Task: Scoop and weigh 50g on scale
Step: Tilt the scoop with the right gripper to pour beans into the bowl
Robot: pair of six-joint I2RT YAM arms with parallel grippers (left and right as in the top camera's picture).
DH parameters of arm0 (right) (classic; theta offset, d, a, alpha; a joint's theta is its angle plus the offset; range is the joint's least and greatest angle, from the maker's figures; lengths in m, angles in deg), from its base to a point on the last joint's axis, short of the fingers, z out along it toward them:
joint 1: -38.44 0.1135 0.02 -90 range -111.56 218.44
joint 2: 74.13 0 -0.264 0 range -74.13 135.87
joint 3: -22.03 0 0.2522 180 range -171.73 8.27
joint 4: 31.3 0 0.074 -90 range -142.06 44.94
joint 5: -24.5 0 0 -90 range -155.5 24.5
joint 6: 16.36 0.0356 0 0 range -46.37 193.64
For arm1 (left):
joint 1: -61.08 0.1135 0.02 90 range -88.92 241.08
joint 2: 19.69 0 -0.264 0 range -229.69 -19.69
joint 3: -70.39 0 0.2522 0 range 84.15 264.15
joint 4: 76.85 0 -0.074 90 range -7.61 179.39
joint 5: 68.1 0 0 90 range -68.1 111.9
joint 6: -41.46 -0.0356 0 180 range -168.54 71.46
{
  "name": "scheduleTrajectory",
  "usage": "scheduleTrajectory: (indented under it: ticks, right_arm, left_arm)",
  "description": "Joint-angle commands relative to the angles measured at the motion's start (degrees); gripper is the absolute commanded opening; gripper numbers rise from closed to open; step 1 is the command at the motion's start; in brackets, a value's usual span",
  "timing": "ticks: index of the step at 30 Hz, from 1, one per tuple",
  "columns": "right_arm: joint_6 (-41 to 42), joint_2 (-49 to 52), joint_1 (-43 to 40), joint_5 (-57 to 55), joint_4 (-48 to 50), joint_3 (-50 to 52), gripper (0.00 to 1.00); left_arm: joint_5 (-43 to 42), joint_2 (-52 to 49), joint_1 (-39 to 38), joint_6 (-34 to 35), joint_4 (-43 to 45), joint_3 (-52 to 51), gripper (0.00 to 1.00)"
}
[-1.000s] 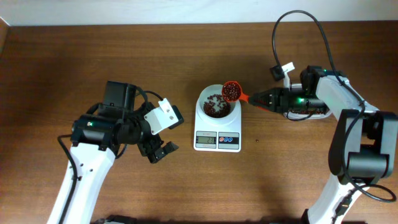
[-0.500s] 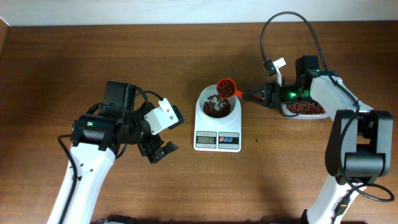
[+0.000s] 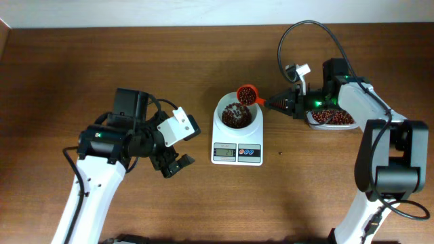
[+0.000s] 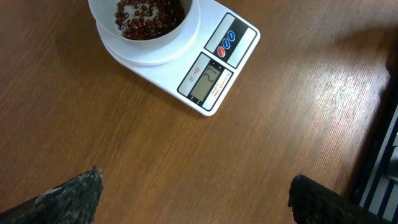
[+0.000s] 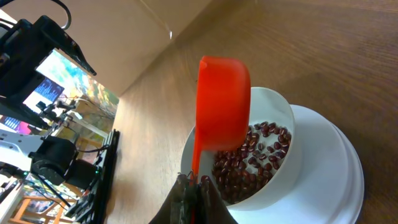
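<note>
Brown wood surface (image 3: pixel 203 54) w/ white scale (image 3: pixel 237 141) at centre, beans (image 3: pixel 236 118) in its bowl (image 3: pixel 218 116). Orange scoop (image 3: pixel 248 95), handle clamped in right end effector (image 3: pixel 274 103), tilts over bowl rim to pour. Left end effector (image 3: pixel 175 165) hangs open & empty, apart from scale.

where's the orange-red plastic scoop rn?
Overhead view, right of centre: the orange-red plastic measuring scoop is tipped over the far right bowl rim of the small white digital scale, its handle pinched by the fingers of the right gripper.
</note>
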Motion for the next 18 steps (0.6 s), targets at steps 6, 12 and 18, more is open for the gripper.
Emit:
scheduleTrajectory:
  ticks: [6, 12, 18]
  right_arm:
    - [-4.31, 0.46, 0.24, 0.35, -0.02, -0.17, 0.04]
    - [-13.94, 0.46, 1.29, 0.31, -0.04, -0.15, 0.04]
    - [-14.56, 0.46, 2.14, -2.64, -0.28, -0.15, 0.04]
  left_arm:
    - [-0.15, 0.13, -0.2, 0.72, 0.02, -0.44, 0.99]
    - [-0.17, 0.15, -0.17, 0.72, 0.02, -0.44, 0.99]
    - [-0.15, 0.13, -0.2, 0.72, 0.02, -0.44, 0.99]
